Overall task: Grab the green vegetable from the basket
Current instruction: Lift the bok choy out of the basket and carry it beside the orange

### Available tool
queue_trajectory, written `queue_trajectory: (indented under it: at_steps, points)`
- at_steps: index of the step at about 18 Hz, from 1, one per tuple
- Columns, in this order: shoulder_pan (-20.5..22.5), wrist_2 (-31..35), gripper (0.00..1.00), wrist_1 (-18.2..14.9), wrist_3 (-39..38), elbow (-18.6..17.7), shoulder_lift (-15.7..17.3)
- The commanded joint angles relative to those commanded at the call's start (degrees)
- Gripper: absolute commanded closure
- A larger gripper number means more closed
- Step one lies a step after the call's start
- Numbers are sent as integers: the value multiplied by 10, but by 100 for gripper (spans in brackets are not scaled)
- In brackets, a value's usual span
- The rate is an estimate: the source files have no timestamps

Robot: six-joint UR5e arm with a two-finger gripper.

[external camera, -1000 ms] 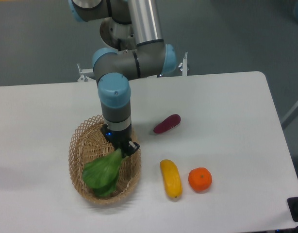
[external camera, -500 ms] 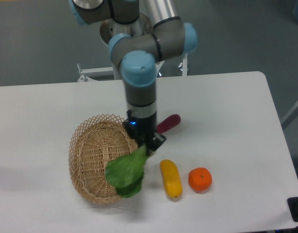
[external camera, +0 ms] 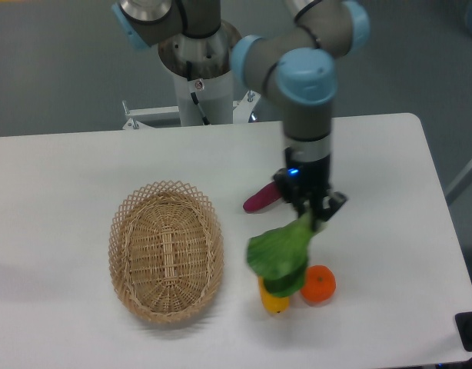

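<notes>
The green vegetable (external camera: pixel 280 257), a bok choy with broad dark green leaves, hangs in the air from my gripper (external camera: pixel 311 217), which is shut on its pale stem end. It hangs well to the right of the basket (external camera: pixel 165 250), above the yellow fruit and the orange. The tan wicker basket lies at the left of the table with nothing in it. The gripper's fingertips are partly hidden by the stem.
A purple oblong vegetable (external camera: pixel 262 199) lies just left of the gripper. A yellow oblong fruit (external camera: pixel 275 300) and an orange (external camera: pixel 319 284) lie under the hanging leaves, partly hidden. The table's right edge is beyond the arm.
My gripper lifted the bok choy out of the basket and carried it right, past the rim, to above the yellow fruit and orange. The basket now holds nothing.
</notes>
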Motion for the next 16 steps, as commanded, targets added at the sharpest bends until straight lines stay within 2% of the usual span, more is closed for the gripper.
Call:
queue_trajectory:
  at_steps: [4,16]
  points:
    - [8,-10,64,0,2,19,-12]
    - [11,-20,64,0,1,15,-5]
